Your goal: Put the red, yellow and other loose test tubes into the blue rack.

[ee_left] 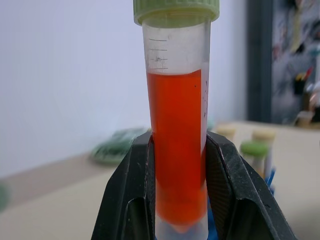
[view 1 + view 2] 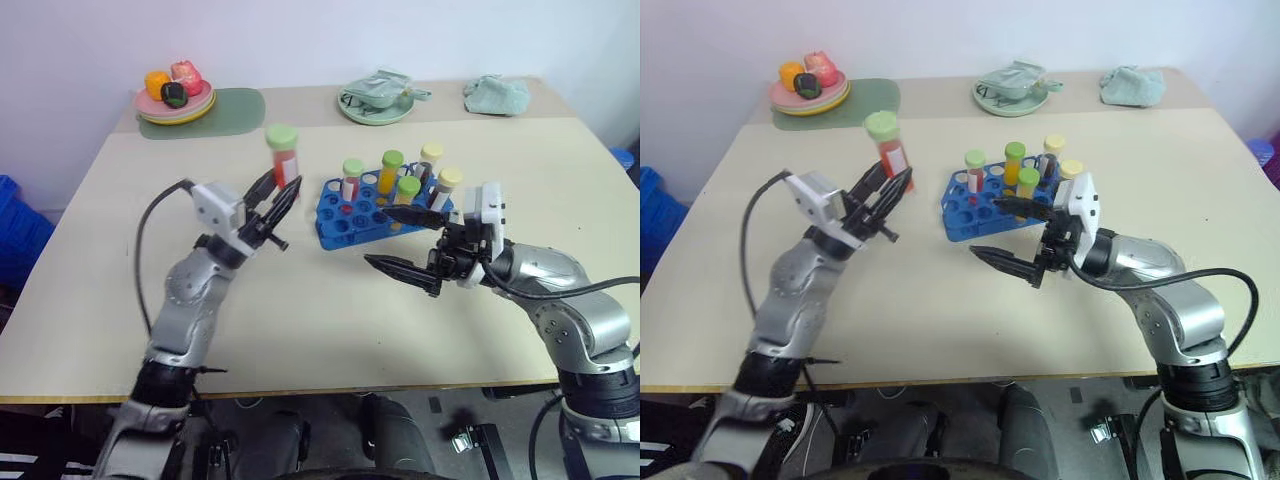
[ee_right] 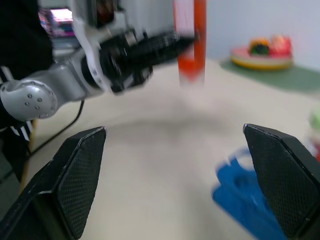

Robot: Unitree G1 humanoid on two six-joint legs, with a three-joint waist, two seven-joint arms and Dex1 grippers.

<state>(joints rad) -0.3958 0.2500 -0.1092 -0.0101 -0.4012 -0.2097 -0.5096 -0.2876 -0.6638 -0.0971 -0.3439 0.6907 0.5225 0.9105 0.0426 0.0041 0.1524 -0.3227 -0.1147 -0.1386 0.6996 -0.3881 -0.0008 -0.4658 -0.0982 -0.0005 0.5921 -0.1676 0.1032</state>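
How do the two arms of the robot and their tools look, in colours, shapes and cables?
Both arms are silver-grey metal with rounded joint housings and black sections nearer the body. Each wrist carries a white boxy block. The left tool and right tool each have two black, tapering fingers; the right tool's finger pads have a fine grid texture. A black cable loops beside each arm.

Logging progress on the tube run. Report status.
Left gripper shut on red test tube, upright, held above table. Right gripper open, empty, beside blue rack. Five capped tubes racked. Path clear.
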